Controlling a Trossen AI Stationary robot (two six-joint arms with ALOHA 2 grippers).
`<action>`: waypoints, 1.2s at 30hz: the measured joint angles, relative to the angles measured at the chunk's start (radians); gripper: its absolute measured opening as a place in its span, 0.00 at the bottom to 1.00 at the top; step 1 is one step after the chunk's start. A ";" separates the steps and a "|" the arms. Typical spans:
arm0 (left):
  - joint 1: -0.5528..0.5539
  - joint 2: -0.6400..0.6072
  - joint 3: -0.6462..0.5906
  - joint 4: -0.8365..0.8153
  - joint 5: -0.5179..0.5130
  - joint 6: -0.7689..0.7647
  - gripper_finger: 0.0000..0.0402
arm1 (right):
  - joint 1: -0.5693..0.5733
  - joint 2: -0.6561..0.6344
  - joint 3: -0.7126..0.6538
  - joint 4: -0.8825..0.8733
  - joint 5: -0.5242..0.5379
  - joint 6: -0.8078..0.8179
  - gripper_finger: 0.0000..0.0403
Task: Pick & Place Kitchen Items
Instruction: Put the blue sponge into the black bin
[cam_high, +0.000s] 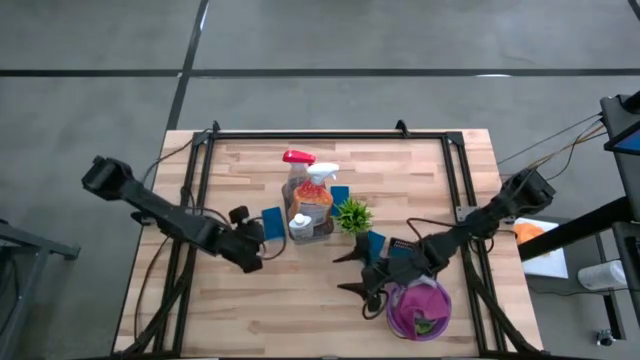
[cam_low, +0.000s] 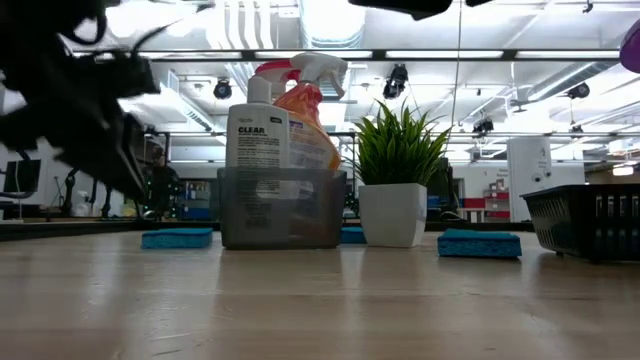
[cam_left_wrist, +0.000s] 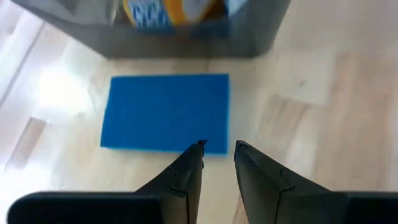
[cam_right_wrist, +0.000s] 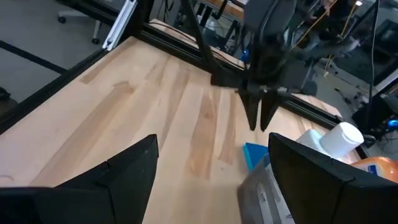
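Left gripper: poised over near edge of blue sponge, fingers narrowly parted, grasping nothing. Sponge flat on bench, just beside grey bin holding both spray bottles. Advice: widen fingers, centre across sponge's short side, descend square, avoid bin wall. Right gripper: released wide, empty, near purple bowl.

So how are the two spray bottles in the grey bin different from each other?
The clear bottle has a red trigger; the orange bottle has a white trigger. In the low view the clear bottle stands left of the orange one. Both stand upright in the same grey bin, and neither is held.
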 joint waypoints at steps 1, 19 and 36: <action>0.003 0.029 0.000 0.002 -0.008 0.000 0.24 | 0.007 0.000 -0.001 -0.001 0.010 -0.006 0.74; 0.053 0.315 0.189 -0.040 -0.010 0.057 0.52 | 0.043 0.000 -0.001 -0.003 0.038 -0.012 0.74; 0.069 0.312 0.135 -0.041 0.072 0.196 0.75 | 0.069 0.000 -0.001 -0.003 0.038 0.020 0.74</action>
